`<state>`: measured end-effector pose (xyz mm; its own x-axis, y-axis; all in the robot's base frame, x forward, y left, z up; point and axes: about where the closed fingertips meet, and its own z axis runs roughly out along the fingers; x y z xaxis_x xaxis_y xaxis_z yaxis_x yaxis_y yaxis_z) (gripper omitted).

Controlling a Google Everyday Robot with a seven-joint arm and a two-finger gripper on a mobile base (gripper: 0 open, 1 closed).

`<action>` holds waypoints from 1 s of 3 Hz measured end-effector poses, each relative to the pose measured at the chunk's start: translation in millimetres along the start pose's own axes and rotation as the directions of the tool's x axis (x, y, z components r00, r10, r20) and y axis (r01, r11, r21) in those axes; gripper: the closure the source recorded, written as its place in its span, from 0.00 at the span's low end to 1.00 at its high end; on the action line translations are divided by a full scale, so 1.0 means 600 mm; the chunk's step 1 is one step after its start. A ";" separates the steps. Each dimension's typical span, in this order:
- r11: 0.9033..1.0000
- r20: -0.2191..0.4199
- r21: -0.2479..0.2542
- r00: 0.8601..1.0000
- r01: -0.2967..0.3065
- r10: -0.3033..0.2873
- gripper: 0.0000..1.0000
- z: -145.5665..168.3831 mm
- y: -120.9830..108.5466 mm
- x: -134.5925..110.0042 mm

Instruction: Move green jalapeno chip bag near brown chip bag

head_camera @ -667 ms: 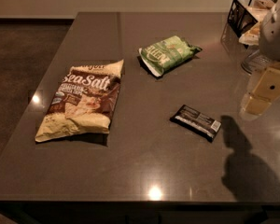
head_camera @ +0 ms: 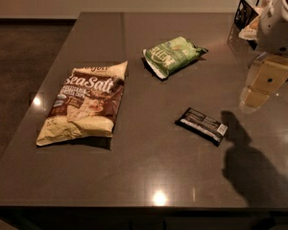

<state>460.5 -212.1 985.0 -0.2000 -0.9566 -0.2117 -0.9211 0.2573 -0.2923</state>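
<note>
Hand [head_camera: 253, 98], grip state impossible to tell, above worktop [head_camera: 149, 147]; green jalapeno chip bag [head_camera: 173, 55] well left, long axis roughly toward hand.

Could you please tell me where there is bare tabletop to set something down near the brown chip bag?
A bare patch lies between the brown chip bag, the green jalapeno chip bag and the black bar. The front strip of the table is bare too. The far right is crowded: the gripper hangs by the wire basket.
</note>
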 end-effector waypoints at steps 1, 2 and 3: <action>0.999 0.016 0.005 0.999 0.035 -0.035 0.00 0.025 -0.053 -0.016; 0.996 0.039 0.004 0.995 0.090 -0.090 0.00 0.063 -0.106 -0.036; 0.986 0.069 -0.010 0.984 0.166 -0.165 0.00 0.123 -0.163 -0.050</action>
<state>581.3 -198.3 951.5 -0.0220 -0.9743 -0.2242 -0.9447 0.0937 -0.3142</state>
